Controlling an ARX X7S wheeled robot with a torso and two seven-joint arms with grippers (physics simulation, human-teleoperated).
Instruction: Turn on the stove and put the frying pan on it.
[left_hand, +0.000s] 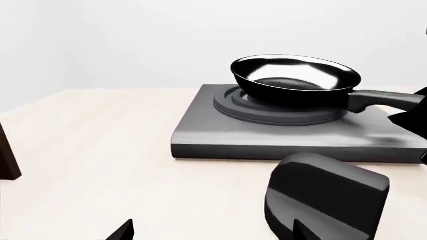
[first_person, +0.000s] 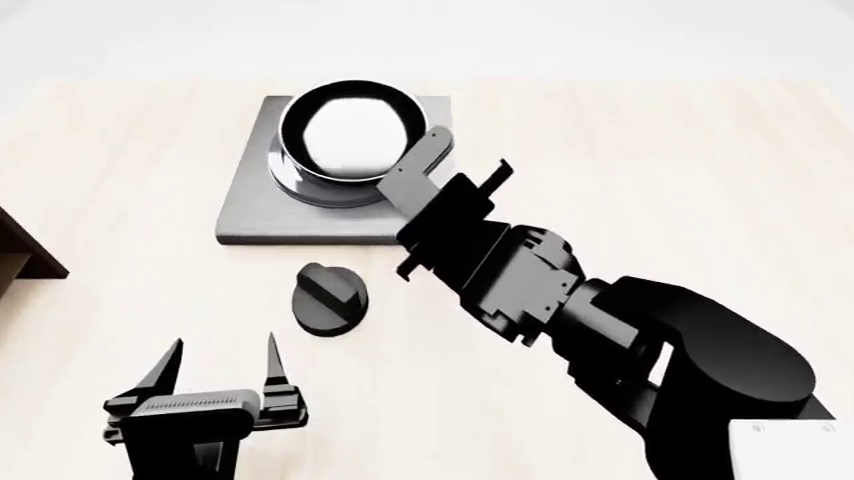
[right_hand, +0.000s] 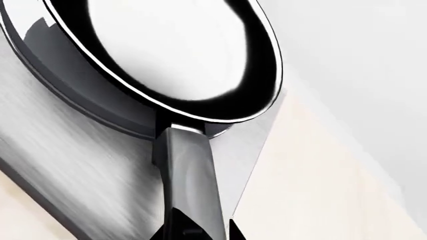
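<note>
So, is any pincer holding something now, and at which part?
The right pincer is at the long black handle of the round black frying pan; whether it grips cannot be told. The left pincer is open, holding nothing.

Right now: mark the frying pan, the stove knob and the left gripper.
frying pan (first_person: 350, 135), head view, pale inside of the pan.
stove knob (first_person: 330, 297), head view, raised ridge on the knob's top.
left gripper (first_person: 223, 366), head view, gap midway between its two fingertips.
</note>
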